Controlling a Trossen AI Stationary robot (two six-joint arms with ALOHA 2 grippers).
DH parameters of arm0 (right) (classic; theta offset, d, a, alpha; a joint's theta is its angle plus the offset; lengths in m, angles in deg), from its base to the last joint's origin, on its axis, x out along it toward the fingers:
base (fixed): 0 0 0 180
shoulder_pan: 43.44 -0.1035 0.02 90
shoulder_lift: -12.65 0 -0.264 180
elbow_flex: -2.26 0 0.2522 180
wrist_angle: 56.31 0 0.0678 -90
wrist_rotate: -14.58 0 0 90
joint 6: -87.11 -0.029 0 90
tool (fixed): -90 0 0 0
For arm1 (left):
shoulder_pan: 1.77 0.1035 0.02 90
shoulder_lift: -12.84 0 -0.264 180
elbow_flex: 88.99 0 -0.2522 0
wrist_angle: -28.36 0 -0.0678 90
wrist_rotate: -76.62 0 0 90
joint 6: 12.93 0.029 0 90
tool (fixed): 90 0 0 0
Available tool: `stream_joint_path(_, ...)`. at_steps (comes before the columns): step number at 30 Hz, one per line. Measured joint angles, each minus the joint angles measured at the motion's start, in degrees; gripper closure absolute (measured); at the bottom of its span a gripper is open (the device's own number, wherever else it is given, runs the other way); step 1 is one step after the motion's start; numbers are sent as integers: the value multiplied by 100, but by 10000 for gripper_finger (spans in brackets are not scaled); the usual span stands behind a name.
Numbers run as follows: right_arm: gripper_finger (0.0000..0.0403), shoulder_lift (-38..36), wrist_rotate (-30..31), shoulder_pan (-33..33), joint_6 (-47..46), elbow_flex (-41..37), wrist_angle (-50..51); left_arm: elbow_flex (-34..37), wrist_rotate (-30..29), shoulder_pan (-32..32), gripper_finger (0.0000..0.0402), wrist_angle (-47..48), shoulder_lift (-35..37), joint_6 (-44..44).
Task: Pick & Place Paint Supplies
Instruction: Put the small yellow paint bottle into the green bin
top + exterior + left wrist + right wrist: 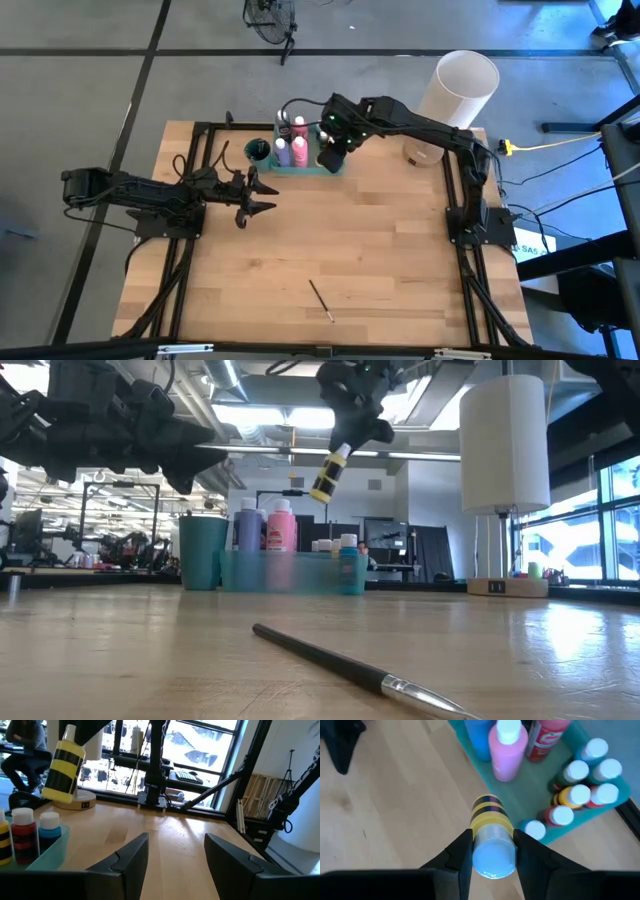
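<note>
Paintbrush point(345, 665) lies loose on bench point(380, 260) foreground, well apart from both arms. Left gripper point(262, 196) hovers mid-bench, fingers point(131, 857) released, empty. Right gripper point(335, 150) hangs above green tray point(338, 165), fingers point(460, 852) clenched on tilted yellow-black-striped bottle point(329, 474). Risk: tilt plus crowded bottles point(580, 795) below — descent may knock neighbours or slip grip. Bench pale wood. Beyond: white lamp point(504, 445), windows, open workshop.
</note>
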Motion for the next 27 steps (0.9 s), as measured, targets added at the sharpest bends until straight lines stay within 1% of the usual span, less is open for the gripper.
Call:
stream_joint_path(3, 284, 85, -35, 63, 46, 0, -220, 0, 2, 0, 214, -9, -1, 0)
stream_joint_path(8, 284, 363, -26, 117, 93, 0, -207, 0, 0, 0, 213, -10, 0, 0)
stream_joint_path(18, 284, 490, 16, 192, 147, 0, -144, 0, -7, 0, 214, -56, -2, -39)
stream_joint_path(24, 284, 490, -66, -19, 146, 0, 243, 0, 66, -33, 213, -239, -1, 64)
stream_joint_path(27, 284, 489, -64, -301, 126, 0, 480, 0, 74, -147, 214, -436, 0, -248)
